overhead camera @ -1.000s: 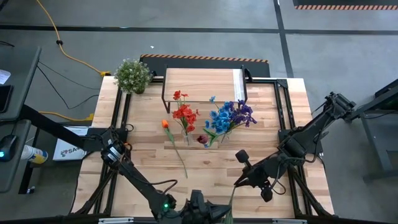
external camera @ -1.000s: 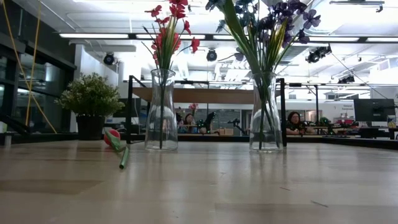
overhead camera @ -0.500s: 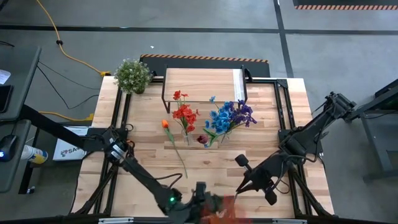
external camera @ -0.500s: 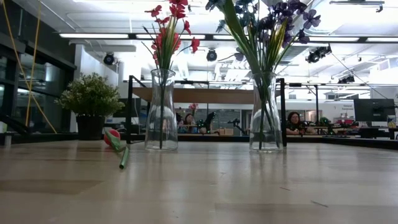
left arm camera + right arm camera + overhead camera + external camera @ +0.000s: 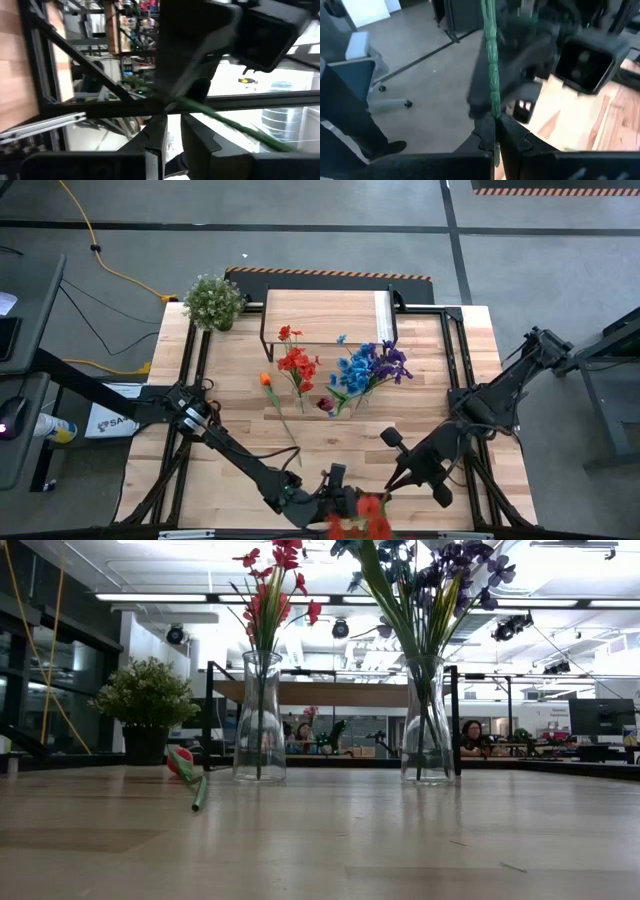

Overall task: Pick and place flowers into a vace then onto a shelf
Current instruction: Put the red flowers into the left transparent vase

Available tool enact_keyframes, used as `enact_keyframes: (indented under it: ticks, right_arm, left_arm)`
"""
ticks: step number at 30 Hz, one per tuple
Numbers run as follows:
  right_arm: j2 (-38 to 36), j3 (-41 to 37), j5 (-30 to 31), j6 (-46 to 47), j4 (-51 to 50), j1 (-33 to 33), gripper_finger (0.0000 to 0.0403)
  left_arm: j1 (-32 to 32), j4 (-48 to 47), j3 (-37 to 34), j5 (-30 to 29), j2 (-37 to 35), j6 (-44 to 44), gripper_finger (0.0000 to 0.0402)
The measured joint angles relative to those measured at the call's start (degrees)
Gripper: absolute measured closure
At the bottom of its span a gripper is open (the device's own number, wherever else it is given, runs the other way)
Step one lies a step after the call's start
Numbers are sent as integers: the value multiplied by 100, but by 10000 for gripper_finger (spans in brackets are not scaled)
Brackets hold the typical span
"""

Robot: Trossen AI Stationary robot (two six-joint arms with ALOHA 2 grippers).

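1. Red blooms have come into view at the table's near edge since a second ago, when none showed there; the red-bloomed stem [image 5: 365, 518] now hangs at 6 o'clock, half past the edge.
2. At 9 o'clock of the blooms and just beside them is the left tool [image 5: 340, 498]. I cannot tell whether it grips.
3. At 1 o'clock of the blooms, the right tool [image 5: 495, 125] is clenched on the thin green stalk, which rises straight out of its tips.
4. Farther in, a loose orange flower [image 5: 266, 379] lies flat on the table [image 5: 230, 430].
5. At mid-table, two glass vases stand upright: the red bunch [image 5: 297, 365] and, at 3 o'clock of it, the blue-purple bunch [image 5: 370, 367].
6. Behind them, at 12 o'clock, is the shelf [image 5: 325, 315], with a potted plant [image 5: 213, 300] at its 9 o'clock.
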Motion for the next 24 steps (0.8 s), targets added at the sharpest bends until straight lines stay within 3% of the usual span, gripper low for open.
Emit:
enact_keyframes:
  ticks: [8, 15, 24]
  right_arm:
    - [-29, 604, -78, -45, -442, 3, 402]
    - [-27, 878, -565, 227, -534, 3, 402]
    - [-25, 915, -966, 763, -390, 3, 402]
  left_arm:
    - [-165, -10, 0, -201, -4, 872, 311]
    - [-350, 66, 0, -646, -4, 2154, 311]
    - [-606, 1436, 2, -1749, -6, 5284, 311]
